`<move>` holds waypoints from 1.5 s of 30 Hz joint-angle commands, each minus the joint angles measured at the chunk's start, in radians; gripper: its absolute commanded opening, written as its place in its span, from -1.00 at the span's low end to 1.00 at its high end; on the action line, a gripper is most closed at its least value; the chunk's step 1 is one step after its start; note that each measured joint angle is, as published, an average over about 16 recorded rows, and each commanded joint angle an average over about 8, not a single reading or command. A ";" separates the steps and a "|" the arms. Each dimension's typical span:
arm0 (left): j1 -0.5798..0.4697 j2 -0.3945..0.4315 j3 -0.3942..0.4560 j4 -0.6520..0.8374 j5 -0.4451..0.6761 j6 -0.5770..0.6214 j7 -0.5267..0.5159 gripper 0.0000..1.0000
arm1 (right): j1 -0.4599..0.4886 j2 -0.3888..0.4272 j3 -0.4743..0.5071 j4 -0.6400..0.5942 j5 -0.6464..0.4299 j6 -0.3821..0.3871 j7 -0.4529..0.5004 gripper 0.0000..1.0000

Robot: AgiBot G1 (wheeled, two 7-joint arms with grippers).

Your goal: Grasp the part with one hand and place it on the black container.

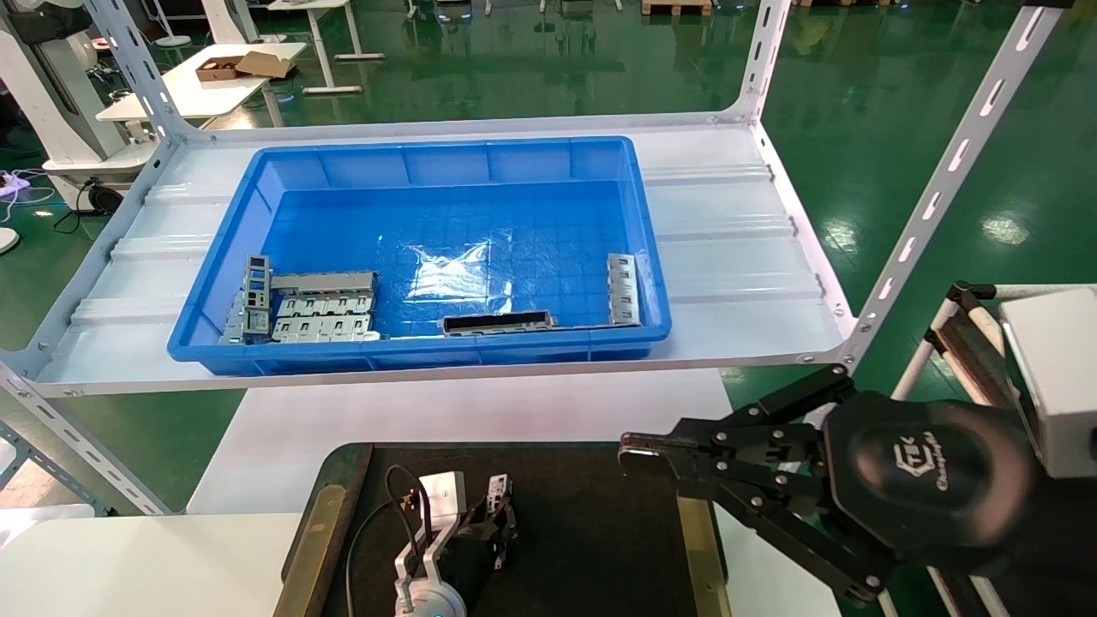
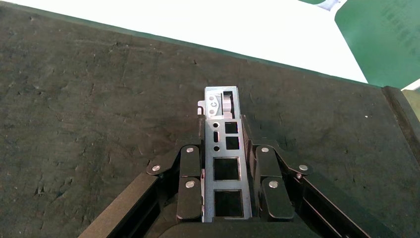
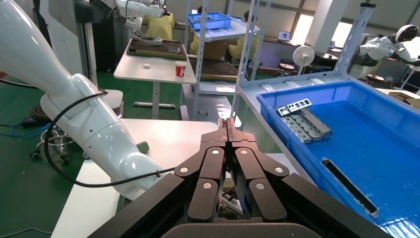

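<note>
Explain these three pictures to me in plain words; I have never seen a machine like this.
This is a two-armed robot. The wide picture comes from a camera on its head; the other two come from cameras on its wrists. The left gripper is low over the black container, a flat dark tray, its jaws shut on the part, a slim metal bar with square holes. The right gripper hangs idle near the tray's right edge, jaws shut and holding nothing. Behind, on a white shelf, sits a blue bin with more metal pieces.
</note>
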 commanded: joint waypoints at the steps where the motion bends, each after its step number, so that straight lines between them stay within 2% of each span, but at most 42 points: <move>1: -0.001 0.000 0.009 0.001 0.001 -0.003 -0.011 1.00 | 0.000 0.000 0.000 0.000 0.000 0.000 0.000 1.00; 13: -0.013 -0.002 0.055 -0.011 0.025 -0.022 -0.073 1.00 | 0.000 0.000 0.000 0.000 0.000 0.000 0.000 1.00; 22: -0.013 -0.044 0.066 -0.097 0.078 -0.036 -0.106 1.00 | 0.000 0.000 0.000 0.000 0.000 0.000 0.000 1.00; 31: 0.011 -0.203 0.056 -0.292 0.168 0.019 -0.145 1.00 | 0.000 0.000 -0.001 0.000 0.000 0.000 0.000 1.00; 39: 0.030 -0.376 0.036 -0.449 0.266 0.141 -0.191 1.00 | 0.000 0.000 -0.001 0.000 0.000 0.000 0.000 1.00; 45: 0.046 -0.471 -0.001 -0.507 0.347 0.245 -0.229 1.00 | 0.000 0.000 -0.001 0.000 0.001 0.000 0.000 1.00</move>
